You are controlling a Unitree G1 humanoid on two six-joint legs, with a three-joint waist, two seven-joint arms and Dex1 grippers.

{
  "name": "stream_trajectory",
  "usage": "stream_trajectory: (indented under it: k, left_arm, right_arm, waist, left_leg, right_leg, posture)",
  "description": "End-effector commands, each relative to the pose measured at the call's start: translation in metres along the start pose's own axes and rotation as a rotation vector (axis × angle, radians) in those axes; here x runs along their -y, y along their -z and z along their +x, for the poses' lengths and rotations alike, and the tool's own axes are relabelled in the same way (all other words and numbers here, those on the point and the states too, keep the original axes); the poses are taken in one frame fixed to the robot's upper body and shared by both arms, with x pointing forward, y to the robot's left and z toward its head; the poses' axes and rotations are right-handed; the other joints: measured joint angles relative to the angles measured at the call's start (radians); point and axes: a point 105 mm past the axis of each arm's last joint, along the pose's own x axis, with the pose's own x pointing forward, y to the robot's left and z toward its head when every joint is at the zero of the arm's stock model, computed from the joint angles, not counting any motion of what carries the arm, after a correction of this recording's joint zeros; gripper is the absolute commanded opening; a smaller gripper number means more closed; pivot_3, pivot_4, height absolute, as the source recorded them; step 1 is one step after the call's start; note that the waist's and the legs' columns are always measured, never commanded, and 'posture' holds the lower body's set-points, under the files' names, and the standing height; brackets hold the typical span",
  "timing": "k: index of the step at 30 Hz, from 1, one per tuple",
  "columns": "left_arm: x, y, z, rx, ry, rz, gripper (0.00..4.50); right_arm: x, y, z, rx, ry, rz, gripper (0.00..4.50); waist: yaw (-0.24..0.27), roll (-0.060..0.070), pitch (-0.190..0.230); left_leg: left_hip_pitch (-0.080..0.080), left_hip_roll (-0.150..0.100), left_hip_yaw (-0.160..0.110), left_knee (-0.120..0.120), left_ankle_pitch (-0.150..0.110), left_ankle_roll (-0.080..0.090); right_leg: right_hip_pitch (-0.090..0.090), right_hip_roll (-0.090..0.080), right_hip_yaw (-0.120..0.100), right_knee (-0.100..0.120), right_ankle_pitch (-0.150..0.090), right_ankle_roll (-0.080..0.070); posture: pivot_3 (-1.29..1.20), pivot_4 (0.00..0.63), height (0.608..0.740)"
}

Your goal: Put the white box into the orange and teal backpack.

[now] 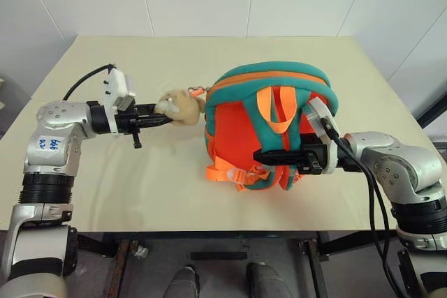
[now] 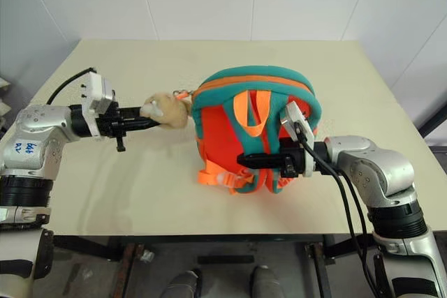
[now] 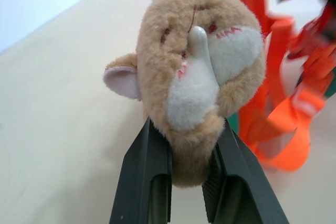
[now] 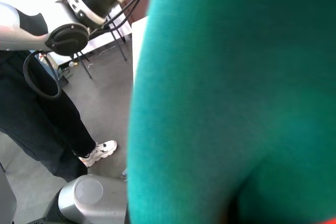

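The orange and teal backpack (image 1: 237, 123) stands on the table with its strap side towards me. Its beige plush piece (image 1: 183, 107) sticks out on the left. My left gripper (image 1: 162, 118) is shut on that plush; in the left wrist view the two black fingers (image 3: 144, 171) squeeze the bottom of the plush piece (image 3: 199, 61). My right gripper (image 1: 269, 156) reaches across the front of the backpack from the right. It is shut on a teal shoulder strap (image 4: 231, 87). The white box is out of view.
The cream table (image 1: 105, 193) has bare room to the left of and behind the backpack. Loose orange webbing (image 1: 227, 172) hangs at the backpack's lower front. White wall panels rise behind the table. A person's dark trousers and white shoe (image 4: 97, 153) stand on the floor beside it.
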Motion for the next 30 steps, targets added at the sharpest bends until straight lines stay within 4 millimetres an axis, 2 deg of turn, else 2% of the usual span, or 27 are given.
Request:
stream_trajectory:
  k: [1, 4, 6, 11, 14, 16, 17, 18, 23, 27, 28, 30]
  left_arm:
    - [-0.001, 0.025, 0.0, -0.022, -0.05, -0.043, 0.41]
    - [0.017, 0.05, 0.014, -0.03, -0.006, -0.109, 0.41]
    - [0.025, 0.06, 0.023, -0.025, 0.009, -0.138, 0.41]
    - [0.045, 0.074, 0.04, -0.016, 0.051, -0.186, 0.41]
    - [0.052, 0.071, 0.04, -0.002, 0.077, -0.197, 0.41]
    - [0.05, 0.066, 0.034, -0.008, 0.067, -0.2, 0.4]
    - [0.049, 0.065, 0.032, -0.01, 0.056, -0.207, 1.11]
    - [0.051, 0.064, 0.029, -0.022, 0.072, -0.218, 1.32]
    - [0.055, 0.041, 0.011, -0.017, 0.084, -0.186, 3.04]
    - [0.057, 0.028, -0.009, -0.026, 0.041, -0.175, 4.3]
    - [0.059, 0.027, -0.013, -0.03, 0.032, -0.174, 4.48]
    - [0.062, 0.025, -0.017, -0.038, 0.023, -0.177, 4.48]
  right_arm:
    - [-0.006, -0.007, -0.006, 0.031, 0.018, -0.024, 0.0]
    - [-0.006, -0.003, -0.007, 0.046, 0.05, -0.005, 0.0]
    - [-0.003, -0.002, -0.008, 0.068, 0.08, 0.011, 0.0]
    - [0.008, 0.007, -0.005, 0.098, 0.169, -0.008, 0.0]
    - [0.013, 0.005, -0.003, 0.111, 0.213, -0.064, 0.0]
    - [0.013, 0.005, -0.005, 0.111, 0.231, -0.096, 0.62]
    - [0.013, 0.005, -0.006, 0.112, 0.235, -0.106, 0.89]
    - [0.011, 0.005, -0.007, 0.106, 0.231, -0.117, 1.19]
    - [0.0, 0.002, -0.026, 0.097, 0.274, -0.17, 2.98]
    - [-0.009, 0.005, -0.057, 0.061, 0.331, -0.19, 4.33]
    - [-0.009, 0.009, -0.066, 0.032, 0.347, -0.193, 4.5]
    - [-0.011, 0.018, -0.079, -0.019, 0.344, -0.171, 4.5]
  waist:
    - [0.001, 0.0, 0.0]
    - [0.001, 0.0, 0.0]
    - [0.001, 0.0, 0.0]
    - [0.001, 0.0, 0.0]
    - [0.001, 0.0, 0.0]
    - [0.001, 0.0, 0.0]
    - [0.002, 0.0, 0.0]
    - [0.002, 0.0, 0.0]
    - [0.001, 0.0, 0.0]
    - [0.001, 0.0, 0.0]
    - [0.001, 0.0, 0.0]
    - [0.0, 0.0, 0.0]
  left_leg:
    - [0.0, 0.0, 0.0, 0.0, 0.0, 0.0]
    - [-0.001, 0.0, 0.0, 0.0, 0.0, 0.0]
    - [0.0, 0.0, 0.0, 0.0, 0.0, 0.0]
    - [0.001, 0.0, 0.0, 0.0, 0.0, 0.0]
    - [0.001, 0.0, 0.0, 0.0, 0.0, 0.0]
    - [0.001, 0.0, 0.0, 0.0, 0.0, 0.0]
    - [0.001, 0.0, 0.0, 0.0, 0.0, 0.0]
    - [0.001, 0.0, 0.0, 0.0, 0.0, 0.0]
    - [0.0, 0.0, 0.0, -0.002, 0.0, 0.0]
    - [0.001, 0.0, 0.0, -0.004, 0.0, 0.0]
    - [0.001, 0.0, 0.0, -0.005, 0.0, 0.0]
    - [0.002, 0.0, 0.0, -0.006, 0.0, 0.0]
  right_leg:
    - [0.0, 0.0, 0.0, 0.0, 0.0, 0.0]
    - [0.0, 0.0, 0.0, 0.0, 0.0, 0.0]
    - [0.0, 0.0, 0.0, 0.0, 0.0, 0.0]
    - [0.0, 0.0, 0.0, 0.002, 0.0, 0.0]
    - [0.001, 0.0, 0.0, 0.002, 0.0, 0.0]
    - [0.001, 0.0, 0.0, 0.001, 0.0, 0.0]
    - [0.001, 0.0, 0.0, 0.001, 0.0, 0.0]
    - [0.001, 0.0, 0.0, 0.001, 0.0, 0.0]
    - [0.0, 0.0, 0.0, 0.0, 0.0, 0.0]
    - [0.0, 0.0, 0.0, -0.002, 0.0, 0.0]
    - [0.001, 0.0, 0.0, -0.003, 0.0, -0.001]
    - [0.001, -0.001, 0.0, -0.003, 0.0, -0.001]
  posture:
    - [0.0, 0.15, 0.74]
    - [0.0, 0.15, 0.74]
    - [0.0, 0.15, 0.74]
    - [0.0, 0.15, 0.74]
    - [0.0, 0.15, 0.74]
    - [0.0, 0.15, 0.74]
    - [0.0, 0.15, 0.74]
    - [0.0, 0.15, 0.74]
    - [0.0, 0.15, 0.74]
    - [0.0, 0.15, 0.74]
    - [0.0, 0.15, 0.74]
    - [0.0, 0.15, 0.74]
